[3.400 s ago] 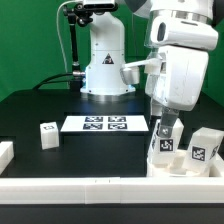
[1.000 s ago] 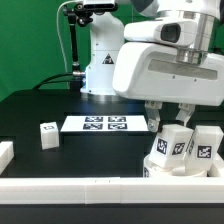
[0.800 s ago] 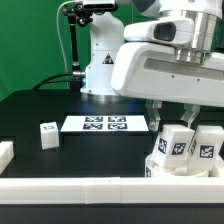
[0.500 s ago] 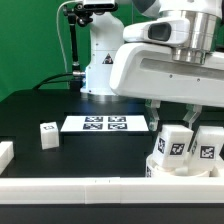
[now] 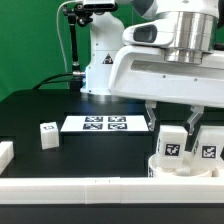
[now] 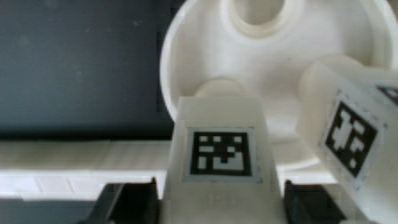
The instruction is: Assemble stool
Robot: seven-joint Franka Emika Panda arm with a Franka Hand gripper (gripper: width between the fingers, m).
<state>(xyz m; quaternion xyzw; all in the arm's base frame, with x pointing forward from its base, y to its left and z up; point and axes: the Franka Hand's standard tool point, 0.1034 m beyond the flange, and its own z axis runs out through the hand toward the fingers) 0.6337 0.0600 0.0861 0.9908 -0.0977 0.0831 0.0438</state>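
White plastic stool (image 5: pixel 178 160) parts sit at the lower right of the exterior view. The round seat (image 5: pixel 163 168) lies on the black table (image 5: pixel 60 110), and two blocky legs stand up from it. The claw (image 5: pixel 173 121) grips the top of the tagged leg (image 5: pixel 172 143), with its jaws closed on either side of it. The second leg (image 5: pixel 210 152) stands just to its right. A loose leg (image 5: pixel 47 134) lies well apart at the left, near the marker board (image 5: pixel 105 124).
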